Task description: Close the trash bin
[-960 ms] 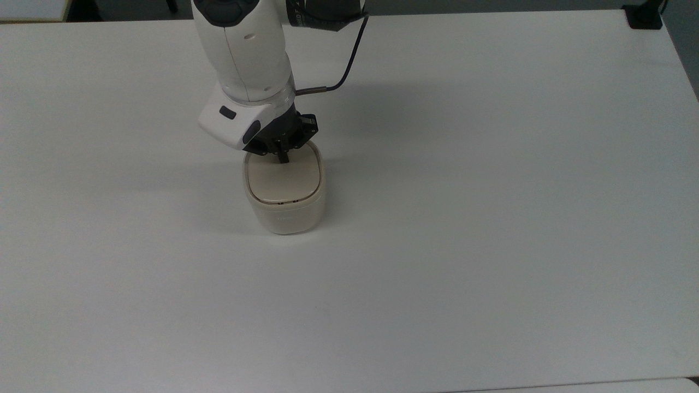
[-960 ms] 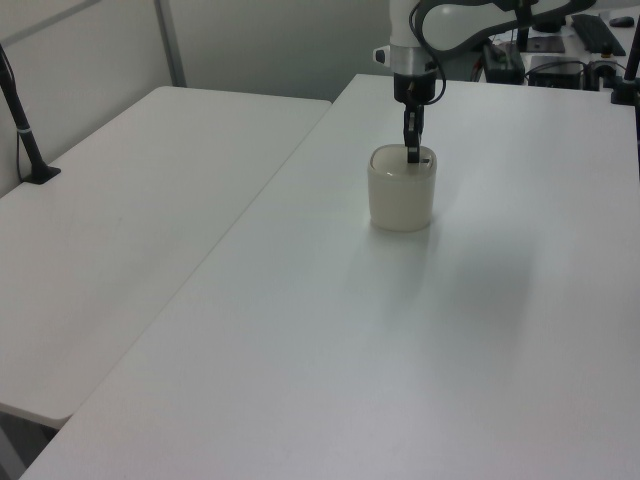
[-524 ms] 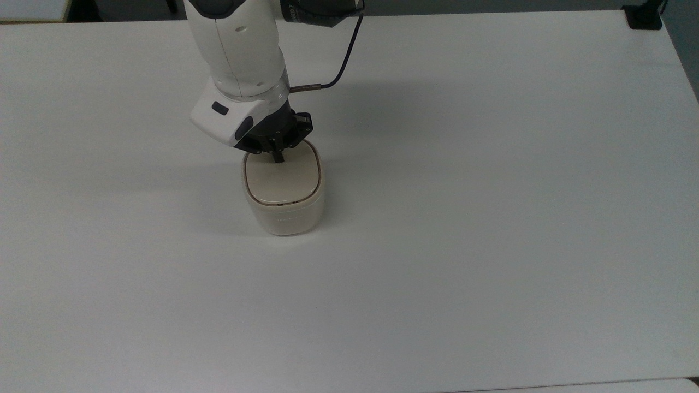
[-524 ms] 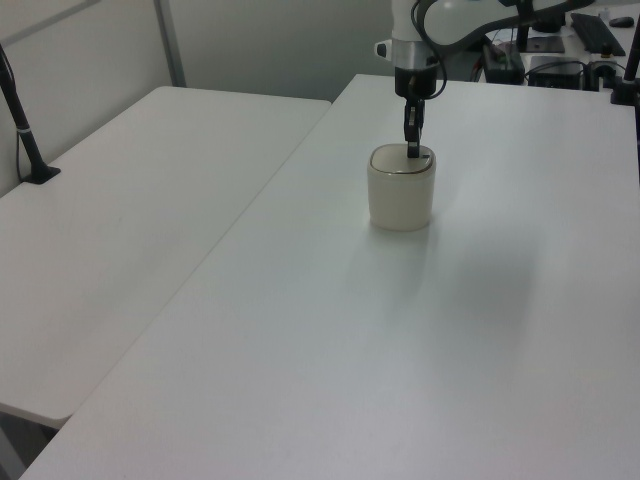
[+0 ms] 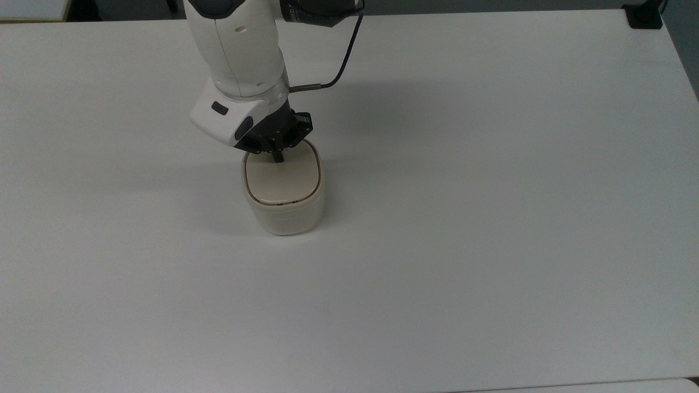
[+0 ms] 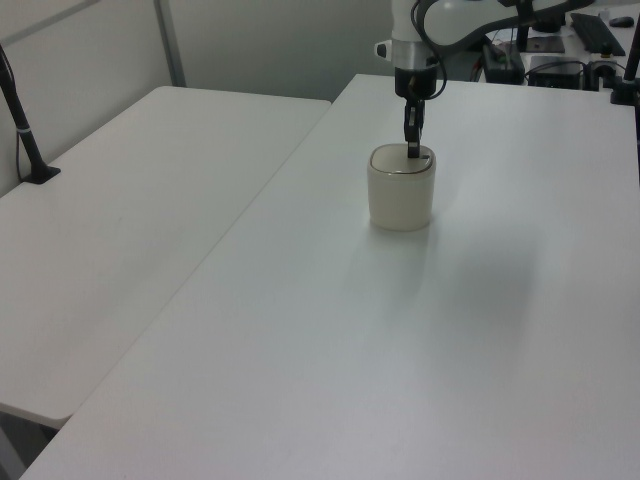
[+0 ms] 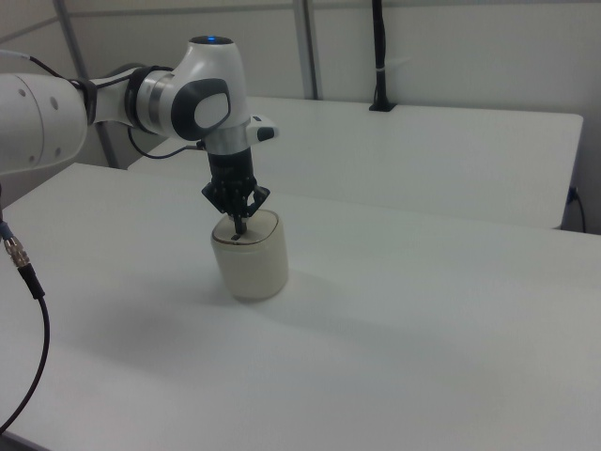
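The trash bin (image 5: 285,213) is a small off-white rounded-square tub on the white table, also seen as the trash bin (image 6: 400,195) and the trash bin (image 7: 252,263). Its beige lid (image 5: 282,179) lies flat and level with the rim. My gripper (image 5: 278,158) points straight down with its fingers shut together, their tips touching the far edge of the lid. The same gripper (image 6: 411,150) stands over the right part of the bin's lid in the left view, and the gripper (image 7: 238,227) meets the lid top in the right view. Nothing is held.
The white table (image 5: 491,218) stretches wide around the bin. A second table (image 6: 130,220) stands at the left view's left with a black clamp post (image 6: 25,130). A black cable (image 5: 344,60) hangs from the arm. A black mount (image 5: 644,16) sits at the top view's far right corner.
The lid stayed shut. My gripper shifted a little towards the top view's left and up, then stayed still over the last half second.
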You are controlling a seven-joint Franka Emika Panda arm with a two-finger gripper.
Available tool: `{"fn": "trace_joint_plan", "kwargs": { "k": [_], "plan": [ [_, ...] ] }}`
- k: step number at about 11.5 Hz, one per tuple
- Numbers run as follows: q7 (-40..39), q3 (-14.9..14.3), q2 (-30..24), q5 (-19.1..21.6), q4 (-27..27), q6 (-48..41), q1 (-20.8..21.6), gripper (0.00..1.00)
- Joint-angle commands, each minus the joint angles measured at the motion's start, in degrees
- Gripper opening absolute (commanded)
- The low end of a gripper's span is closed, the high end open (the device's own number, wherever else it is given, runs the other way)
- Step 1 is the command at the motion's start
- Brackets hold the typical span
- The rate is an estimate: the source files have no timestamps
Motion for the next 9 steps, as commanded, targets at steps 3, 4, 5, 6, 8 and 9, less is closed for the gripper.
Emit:
{"fn": "trace_joint_plan", "kwargs": {
  "k": [3,4,5,6,8,9],
  "plan": [
    [-0.5,-0.1,1.2,-2.2,-1.3,1.8,1.4,0.0],
    [-0.5,-0.1,1.3,-2.2,-1.4,1.8,1.4,0.0],
    [-0.5,-0.1,1.3,-2.2,-1.4,1.8,1.4,0.0],
    [-0.5,-0.1,1.2,-2.2,-1.3,1.3,1.4,0.0],
    [-0.8,-0.5,-1.9,-2.2,-0.9,-0.9,0.8,0.0],
    [-0.9,-0.5,-3.3,-2.2,-0.9,-3.6,0.3,0.0]
  ]
}}
